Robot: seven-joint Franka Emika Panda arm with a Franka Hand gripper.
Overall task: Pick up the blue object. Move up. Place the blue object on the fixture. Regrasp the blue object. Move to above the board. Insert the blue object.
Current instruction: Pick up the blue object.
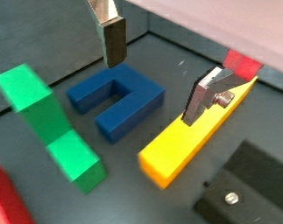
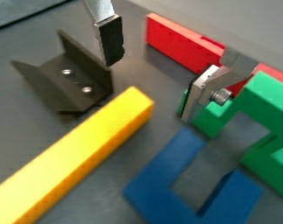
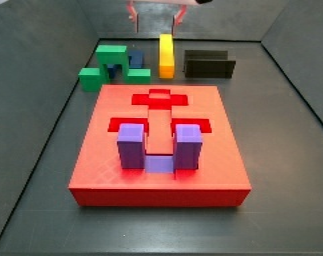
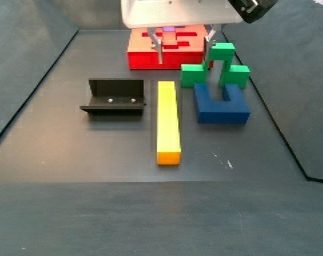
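The blue object is a navy U-shaped block lying flat on the dark floor between a green block and a yellow bar. Both side views show it too. My gripper hangs open high above the floor, with nothing between its fingers. The blue object lies well below the fingers. The black fixture stands on the far side of the yellow bar from the blue object. The red board lies beyond the blocks.
A purple U-shaped block stands in a recess of the board. The green block is close to the blue object's far end. Grey walls enclose the floor. My gripper shows at the upper edge of a side view.
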